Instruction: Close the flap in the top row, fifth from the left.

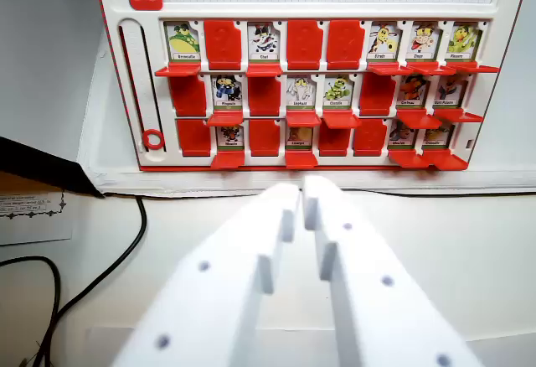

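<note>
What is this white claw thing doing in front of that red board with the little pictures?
It is a robot arm's gripper, seen from a camera on its wrist, with its two white fingers nearly together and holding nothing. It hangs over the table in front of a red and white game board with three rows of small flaps. Some flaps show cartoon character cards and others show only red. In the top row, the fifth flap from the left already shows red. The gripper is not touching the board.
</note>
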Controlling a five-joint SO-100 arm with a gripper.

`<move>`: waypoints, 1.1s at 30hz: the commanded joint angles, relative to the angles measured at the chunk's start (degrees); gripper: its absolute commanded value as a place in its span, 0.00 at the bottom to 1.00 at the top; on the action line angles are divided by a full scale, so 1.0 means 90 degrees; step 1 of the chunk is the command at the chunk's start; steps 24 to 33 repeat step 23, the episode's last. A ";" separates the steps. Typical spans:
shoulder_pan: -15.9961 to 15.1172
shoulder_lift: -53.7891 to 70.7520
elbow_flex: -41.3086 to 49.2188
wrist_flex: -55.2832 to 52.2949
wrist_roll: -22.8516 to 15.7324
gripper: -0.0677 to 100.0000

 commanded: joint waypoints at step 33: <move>0.0068 0.0117 -0.0176 -0.0049 0.0088 0.00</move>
